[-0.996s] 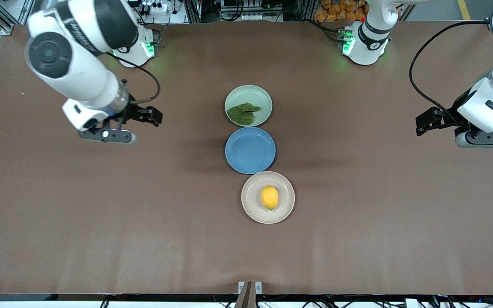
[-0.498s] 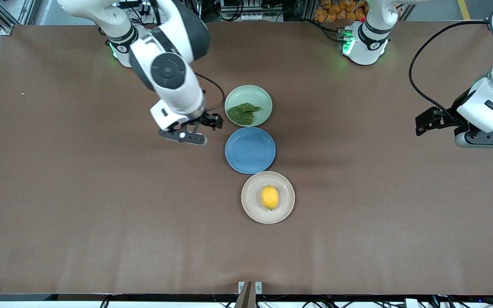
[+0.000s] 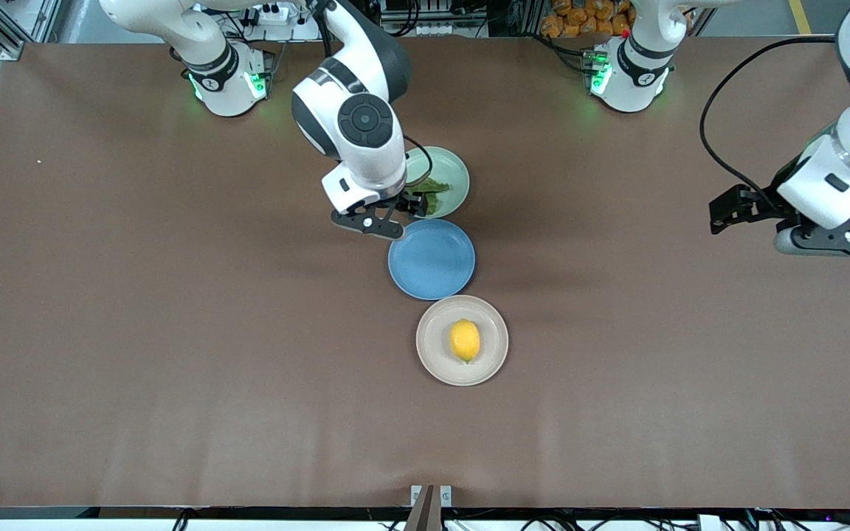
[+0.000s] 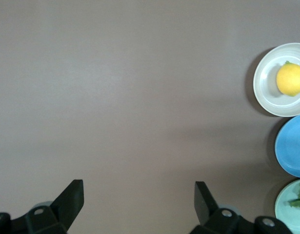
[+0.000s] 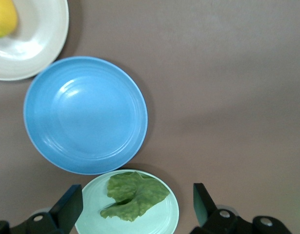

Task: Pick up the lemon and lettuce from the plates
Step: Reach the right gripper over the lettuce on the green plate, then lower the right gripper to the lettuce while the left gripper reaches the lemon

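The lemon (image 3: 465, 340) lies on the beige plate (image 3: 432, 365), the plate nearest the front camera. The lettuce (image 5: 132, 195) lies on the pale green plate (image 5: 164, 219), the one farthest from that camera. My right gripper (image 3: 414, 205) hangs open over the pale green plate (image 3: 453, 171), its arm covering part of the leaf (image 3: 434, 186). In the right wrist view the right gripper (image 5: 137, 187) straddles the leaf from above without touching it. My left gripper (image 3: 724, 214) waits open over bare table at the left arm's end, nothing between its fingers (image 4: 74, 192).
A blue plate (image 3: 431, 259) sits between the two other plates, all three close together in a row. The left wrist view shows the lemon (image 4: 290, 79), the beige plate (image 4: 265, 92) and the blue plate (image 4: 293, 146) off to one side. Brown table cover lies all around.
My right arm has swung from its end of the table to the middle and now hangs over the pale green plate. The left gripper has shifted only slightly.
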{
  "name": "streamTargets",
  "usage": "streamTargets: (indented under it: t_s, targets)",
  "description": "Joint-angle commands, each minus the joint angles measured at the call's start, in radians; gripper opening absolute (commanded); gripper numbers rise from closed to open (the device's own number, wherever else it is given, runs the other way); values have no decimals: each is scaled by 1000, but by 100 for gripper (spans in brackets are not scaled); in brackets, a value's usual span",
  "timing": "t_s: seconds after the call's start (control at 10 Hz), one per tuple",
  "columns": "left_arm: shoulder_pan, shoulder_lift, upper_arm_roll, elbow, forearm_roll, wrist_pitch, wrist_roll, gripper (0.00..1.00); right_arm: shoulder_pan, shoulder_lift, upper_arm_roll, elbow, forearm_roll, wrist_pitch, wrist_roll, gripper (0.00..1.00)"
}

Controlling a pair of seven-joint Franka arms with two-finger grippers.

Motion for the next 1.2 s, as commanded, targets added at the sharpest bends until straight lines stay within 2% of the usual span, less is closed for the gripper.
streamTargets:
  t_s: [0.0,0.2,0.5,0.8,1.1]
  targets:
    - [-45,47,4,9,-46,44,-1,100,20,-9,-7,-35,5,18,30,100]
    - [-80,107,4,9,-144,126,-5,100,42,3,-7,-48,11,23,44,100]
    - [-169,188,4,12,-151,217,-37,100,75,43,-7,-48,11,46,114,100]
    - [-235,310,4,15,-148,375,-68,100,103,92,-7,-48,11,109,180,100]
    - [-313,458,5,21,-146,554,-152,100,121,107,-7,-48,11,110,209,100]
